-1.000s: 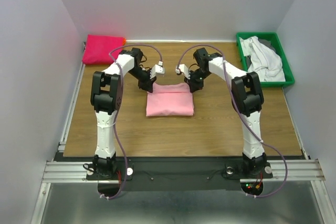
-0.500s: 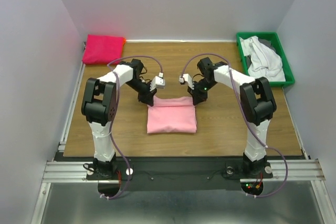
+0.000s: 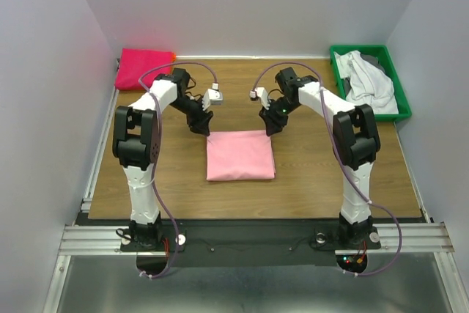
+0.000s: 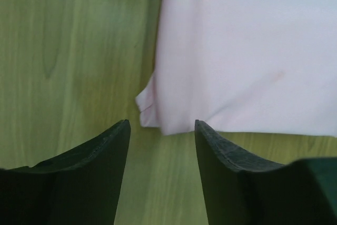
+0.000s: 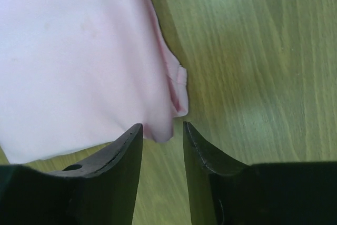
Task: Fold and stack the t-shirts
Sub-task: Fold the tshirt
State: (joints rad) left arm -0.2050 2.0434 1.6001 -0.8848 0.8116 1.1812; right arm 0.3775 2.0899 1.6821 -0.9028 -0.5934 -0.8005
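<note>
Bending inward, left hand (image 4: 161, 126) and right hand (image 5: 161, 127) hover near pink t-shirt (image 3: 240, 155).

Lit brightly and evenly from above, with only soft, faint shadows on the table (image 3: 308, 174). Sharp in the overhead view. Tinted yellow-green at both wrists; fingers (image 4: 89, 177) dark and blurred up close, pink shirt (image 4: 253, 51) pale, slightly soft.
</note>
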